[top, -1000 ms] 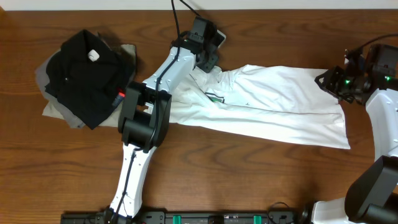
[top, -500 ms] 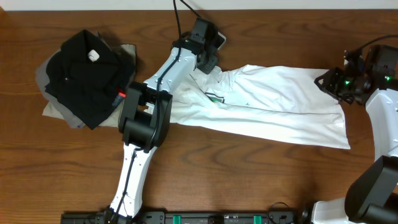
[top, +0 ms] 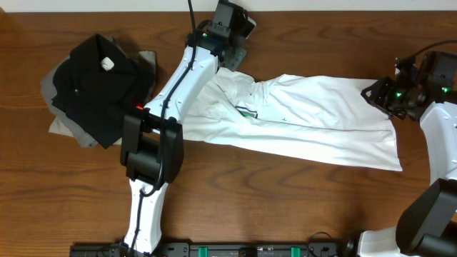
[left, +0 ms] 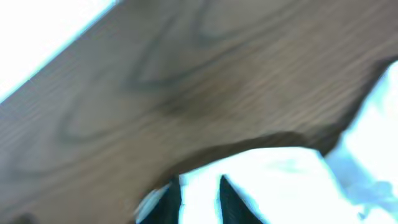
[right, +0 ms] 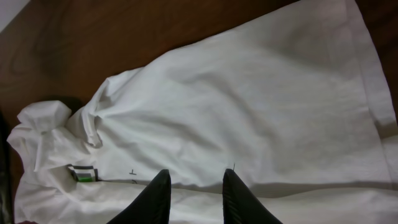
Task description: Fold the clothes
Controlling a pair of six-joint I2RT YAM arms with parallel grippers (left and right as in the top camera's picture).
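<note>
White short-sleeved cotton T-shirt (top: pixel 314 118) lies as a long band on the brown wooden desk (top: pixel 285 207), centre to right. Left claw (left: pixel 198 198) sits at its collar end. The view is blurred, but the claw is slightly open. Right claw (right: pixel 194 186) hangs over the hem end, part-open and empty. Advice: seize both ends squarely and keep the edges aligned. No containers seen.

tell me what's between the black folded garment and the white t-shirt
Overhead view: the left arm's white link crosses bare wooden table between the black garment and the T-shirt.
</note>
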